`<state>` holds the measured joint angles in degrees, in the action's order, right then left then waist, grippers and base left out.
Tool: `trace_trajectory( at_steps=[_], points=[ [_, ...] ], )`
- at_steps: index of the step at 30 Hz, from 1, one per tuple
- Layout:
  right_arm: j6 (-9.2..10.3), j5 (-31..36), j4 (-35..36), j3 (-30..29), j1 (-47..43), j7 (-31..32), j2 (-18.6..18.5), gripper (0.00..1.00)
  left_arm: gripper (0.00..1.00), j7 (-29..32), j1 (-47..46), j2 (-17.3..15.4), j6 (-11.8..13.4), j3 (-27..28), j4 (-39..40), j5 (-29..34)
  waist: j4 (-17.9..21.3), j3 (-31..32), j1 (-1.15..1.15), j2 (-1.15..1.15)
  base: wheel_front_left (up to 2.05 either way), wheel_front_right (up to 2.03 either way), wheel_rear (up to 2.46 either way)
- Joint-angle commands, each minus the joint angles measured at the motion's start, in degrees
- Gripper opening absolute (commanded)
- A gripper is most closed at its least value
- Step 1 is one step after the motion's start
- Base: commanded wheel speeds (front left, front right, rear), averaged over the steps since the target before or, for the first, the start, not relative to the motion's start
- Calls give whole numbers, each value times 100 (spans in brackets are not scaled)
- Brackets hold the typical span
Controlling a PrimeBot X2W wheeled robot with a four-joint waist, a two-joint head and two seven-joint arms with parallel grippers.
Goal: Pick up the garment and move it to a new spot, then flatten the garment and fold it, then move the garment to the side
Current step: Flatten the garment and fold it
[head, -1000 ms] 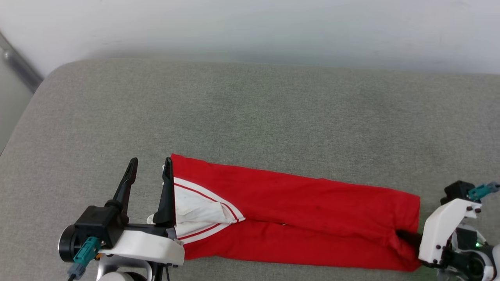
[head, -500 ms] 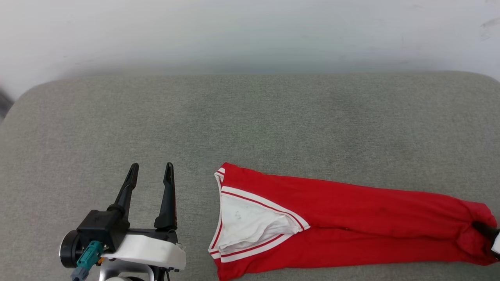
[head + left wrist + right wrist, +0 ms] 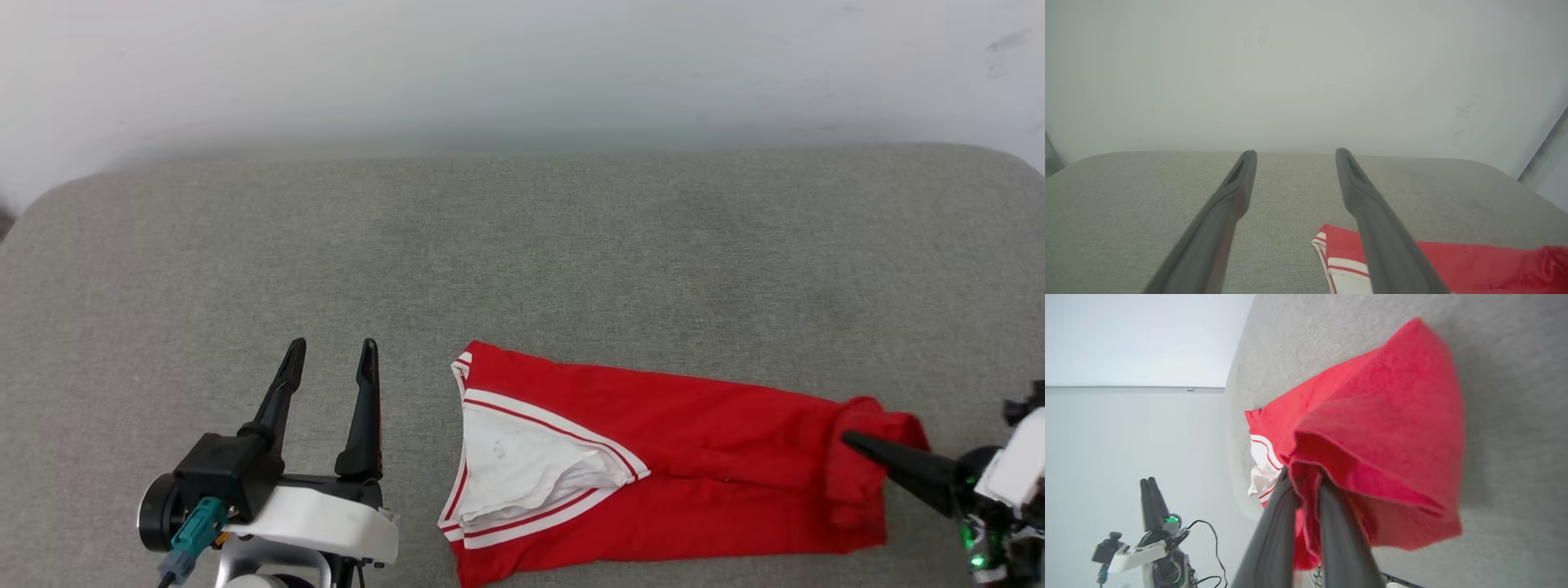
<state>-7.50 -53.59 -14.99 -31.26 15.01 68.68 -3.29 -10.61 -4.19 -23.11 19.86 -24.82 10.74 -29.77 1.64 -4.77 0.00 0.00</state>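
Note:
The garment (image 3: 694,457) lies on the grey cushion as a long red strip, with a white sleeve with red stripes (image 3: 522,465) at its left end. My right gripper (image 3: 853,443) is shut on the strip's right end, which is lifted and curled back to the left. In the right wrist view the red cloth (image 3: 1380,416) hangs pinched at my right gripper (image 3: 1304,479). My left gripper (image 3: 333,351) stands open and empty, a short way left of the sleeve, not touching it. In the left wrist view the left gripper (image 3: 1296,154) stands open, with the garment (image 3: 1474,265) to its lower right.
The grey cushion (image 3: 522,245) runs wide behind and to the left of the garment, with rounded back corners. A pale wall (image 3: 522,73) rises right behind it. The left arm (image 3: 1147,547) is at the lower left of the right wrist view.
The head camera has shifted. The garment has slid right, away from my left gripper, which was at the sleeve. The right gripper has since lifted the right end and carried it back left.

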Motion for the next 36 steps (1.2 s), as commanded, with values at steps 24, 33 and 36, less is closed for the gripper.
trace_trajectory(
  at_steps=[24, 33, 36],
  points=[
    [1, -2642, -1514, 4948, 1001, -2386, 44, 84, 100, -75, -520, 199, -226, -181, -346, -63, -843, -484, 0, 0, 0, 0, 0],
    [1, -1857, -1028, 5831, 1235, -2806, -198, 100, 100, -127, -513, 213, -251, -175, -463, -112, -797, -442, 0, 0, 0, 0, 0],
    [2, -1216, -564, 6349, 1311, -3015, -547, 100, 100, -142, -499, 199, -245, -171, -489, -117, -722, -406, 0, 0, 0, 0, 0]
  ],
)
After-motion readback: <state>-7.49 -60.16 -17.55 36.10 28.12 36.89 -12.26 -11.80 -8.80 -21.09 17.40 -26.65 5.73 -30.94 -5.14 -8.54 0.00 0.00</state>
